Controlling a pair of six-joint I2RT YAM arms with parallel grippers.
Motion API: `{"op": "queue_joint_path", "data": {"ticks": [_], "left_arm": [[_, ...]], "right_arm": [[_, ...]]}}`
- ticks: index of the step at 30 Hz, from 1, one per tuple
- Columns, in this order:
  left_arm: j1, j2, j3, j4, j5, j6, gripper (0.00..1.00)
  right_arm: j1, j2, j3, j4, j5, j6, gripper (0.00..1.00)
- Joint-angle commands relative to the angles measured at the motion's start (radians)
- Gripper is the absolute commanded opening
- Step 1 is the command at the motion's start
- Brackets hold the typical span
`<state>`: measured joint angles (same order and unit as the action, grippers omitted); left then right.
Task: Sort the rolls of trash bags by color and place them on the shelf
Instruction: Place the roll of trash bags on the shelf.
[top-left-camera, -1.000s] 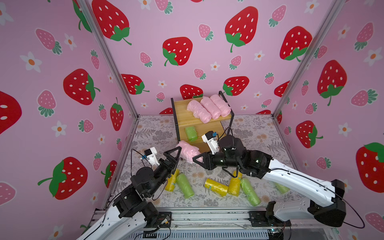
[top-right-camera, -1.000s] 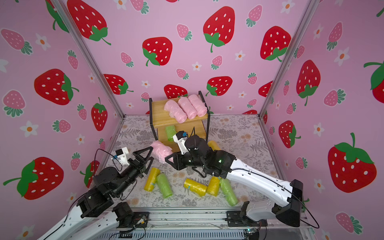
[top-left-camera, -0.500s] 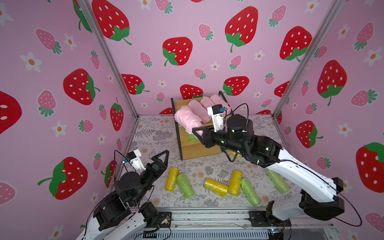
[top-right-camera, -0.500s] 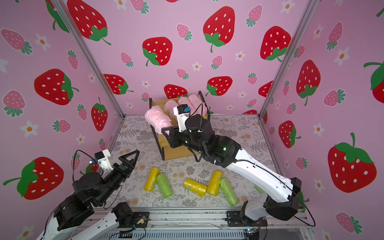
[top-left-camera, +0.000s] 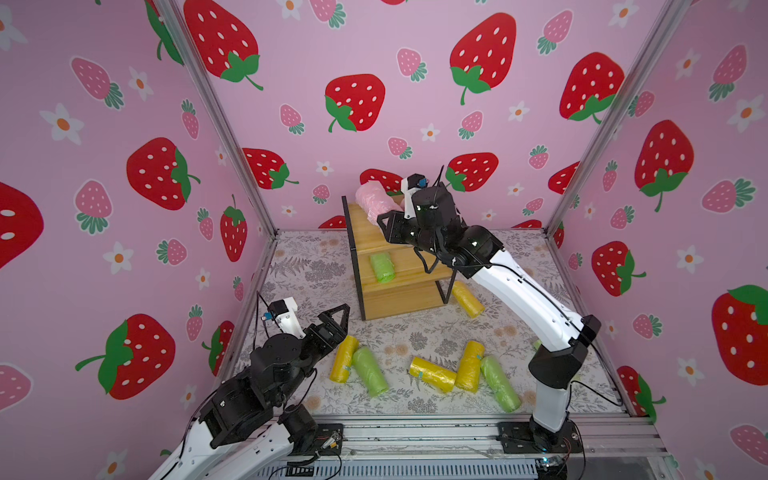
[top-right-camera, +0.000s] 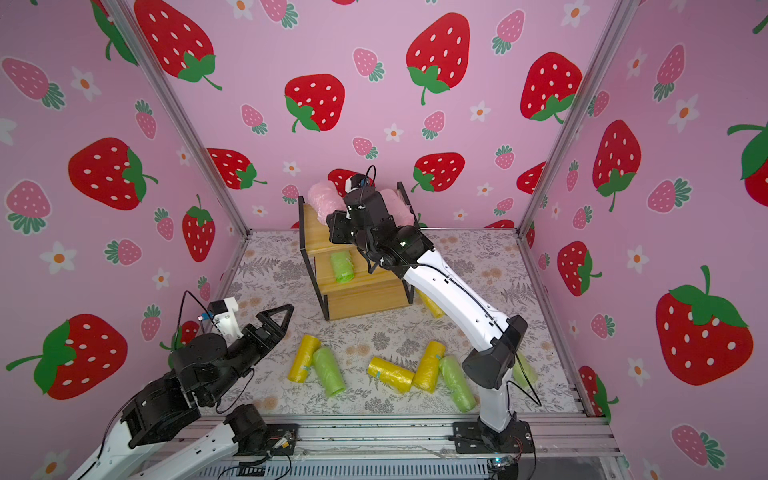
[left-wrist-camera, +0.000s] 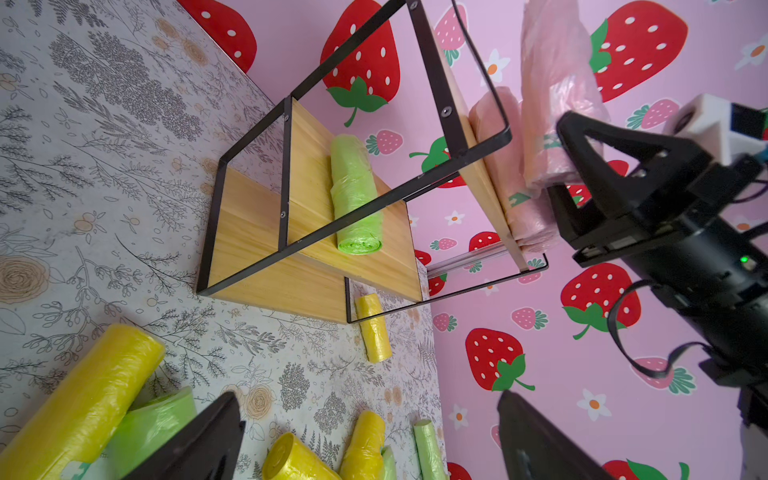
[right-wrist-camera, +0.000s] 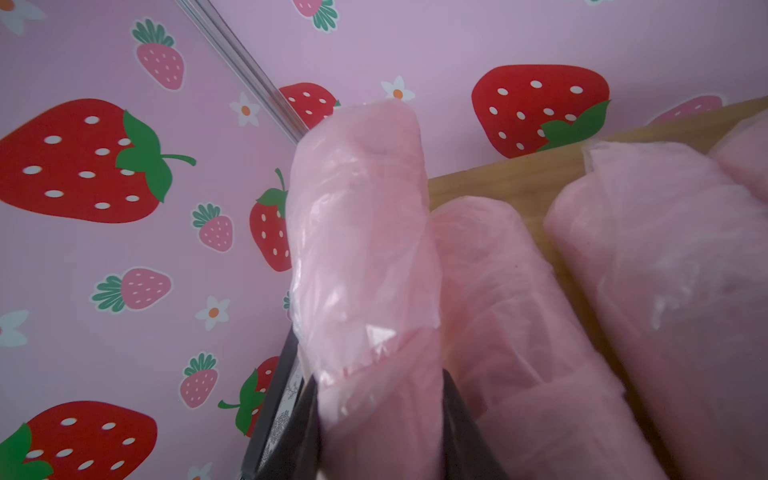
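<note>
Pink roll (right-wrist-camera: 365, 249) is clamped by one end in the right jaws. Its long axis runs straight out from them, parallel to the other pink rolls (right-wrist-camera: 519, 311) lying on the top board of the shelf (top-left-camera: 399, 299). It hangs over the free strip at the board's end on the robot's left, just beside the nearest neighbour; whether it touches the wood cannot be told. Only the right arm (top-left-camera: 519, 286) is at the shelf; the left jaws stand wide apart and empty, well away over the counter (top-left-camera: 316, 266).
</note>
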<state>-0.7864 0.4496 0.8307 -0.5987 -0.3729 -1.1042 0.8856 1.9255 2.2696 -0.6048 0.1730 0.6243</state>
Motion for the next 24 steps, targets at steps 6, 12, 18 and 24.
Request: {"op": "queue_joint_path", "data": {"ticks": [6,12,18,24], "left_arm": [[-0.002,-0.002,0.006,-0.111,-0.008,0.005,1.00],[-0.002,0.045,0.030,-0.202,-0.004,-0.011,1.00],[-0.001,0.101,0.036,-0.291,0.022,-0.058,1.00],[-0.002,0.132,0.027,-0.324,0.052,-0.095,0.98]], "right_arm": [[-0.007,0.047,0.107,-0.045,-0.045,0.025,0.14],[-0.008,0.061,0.161,-0.064,-0.072,-0.012,0.68],[-0.007,0.025,0.182,-0.055,-0.108,-0.052,0.74],[0.009,-0.066,0.151,-0.007,-0.219,-0.124,0.74]]}}
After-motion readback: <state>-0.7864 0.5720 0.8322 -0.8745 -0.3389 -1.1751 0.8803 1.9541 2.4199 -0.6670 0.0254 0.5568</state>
